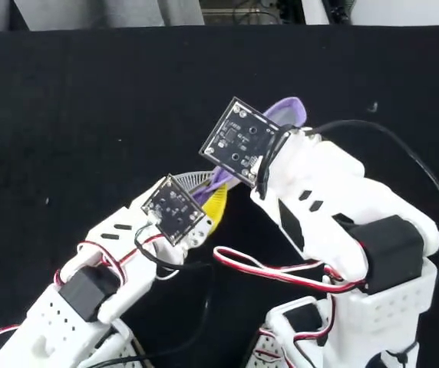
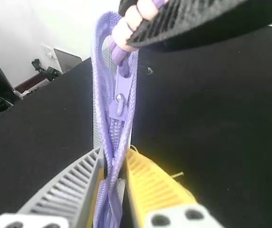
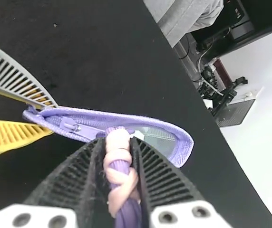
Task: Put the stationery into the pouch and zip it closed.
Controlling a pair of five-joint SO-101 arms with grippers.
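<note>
Black counter (image 1: 66, 115) lies under the purple pouch (image 3: 164, 135). Jaws of the left gripper (image 2: 113, 159) pinch its end steady, likely so the right gripper (image 3: 117, 141), squeezing the zipper cord (image 3: 118, 166), can pull.

Likely a lab: black table (image 1: 66, 115), cabled equipment (image 3: 217, 80) behind.

Bright, even lighting with faint, soft shadows.
</note>
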